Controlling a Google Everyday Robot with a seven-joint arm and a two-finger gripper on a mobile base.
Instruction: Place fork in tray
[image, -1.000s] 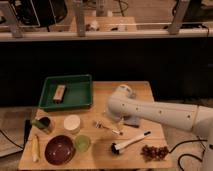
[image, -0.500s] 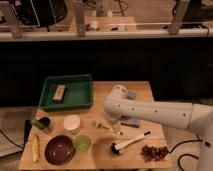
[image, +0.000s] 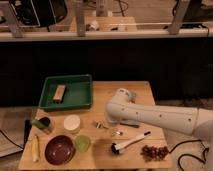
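Observation:
The fork (image: 102, 125) is a slim shiny piece lying flat on the wooden table, in front of the tray and right of the white lid. The green tray (image: 79, 98) stands at the table's back left and holds a brown block (image: 59, 93). My white arm reaches in from the right. My gripper (image: 111, 121) points down at the table just right of the fork, mostly hidden under the arm's wrist. I cannot tell whether it touches the fork.
A white-handled brush (image: 130, 141) lies right of centre near the front. A dark-red bowl (image: 59, 149), a green cup (image: 82, 143), a white lid (image: 72, 123), a dark can (image: 42, 124), a yellow piece (image: 35, 147) and dark dried fruit (image: 154, 151) lie along the front.
The arm's wrist has shifted slightly to the front, toward the fork. The fork and the other things have not moved.

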